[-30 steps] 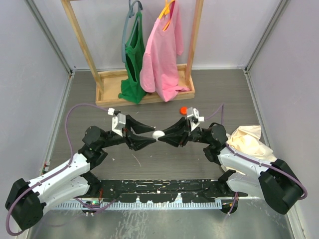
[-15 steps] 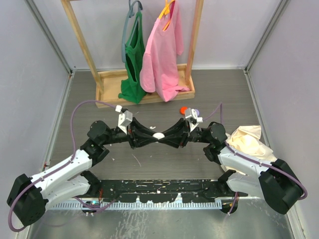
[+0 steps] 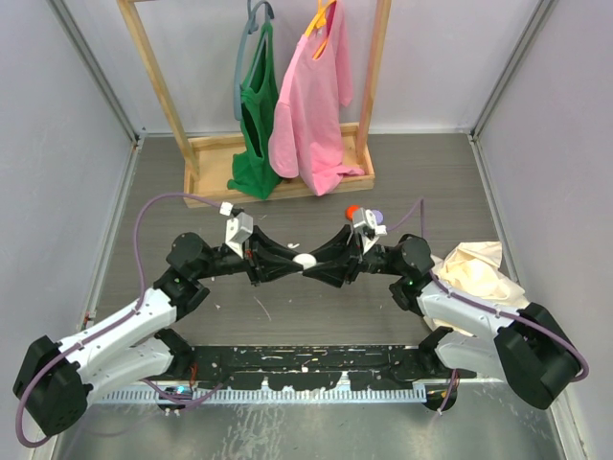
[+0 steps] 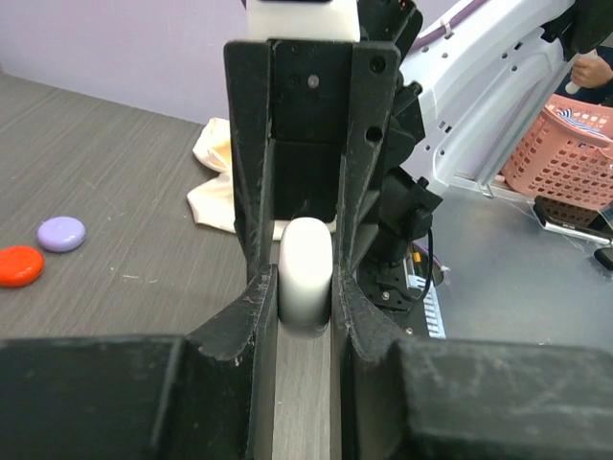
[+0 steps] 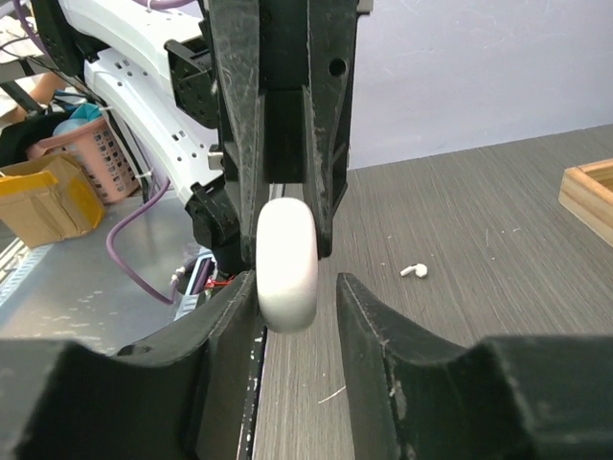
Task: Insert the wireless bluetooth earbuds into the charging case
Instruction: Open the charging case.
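— Case (image 3: 305,259): where does it sit?
— Up off the table (image 3: 316,307), right between the two sets of jaws, which meet tip to tip.
— Which side has hold of it?
— Left jaws. In the left wrist view they are closed almost all the way. Both fingers (image 4: 257,307) press against the white case (image 4: 306,268), one on each side.
— And the right jaws?
— Slightly parted. The case (image 5: 287,278) stands between them and touches one finger (image 5: 235,316). A clear gap shows before the other finger, so they do not pinch it.
— Earbuds?
— One earbud (image 5: 414,271), tiny and pale, lies on the table beyond the right jaws' tips, off to the gap side and well apart from the case. The second I cannot make out.
— Anything else near?
— A red disc (image 4: 19,265) and a purple disc (image 4: 61,233) lie just beside each other, past the left jaws' tips and off to one side. A cream cloth (image 4: 215,182) lies farther on, beside the right arm.
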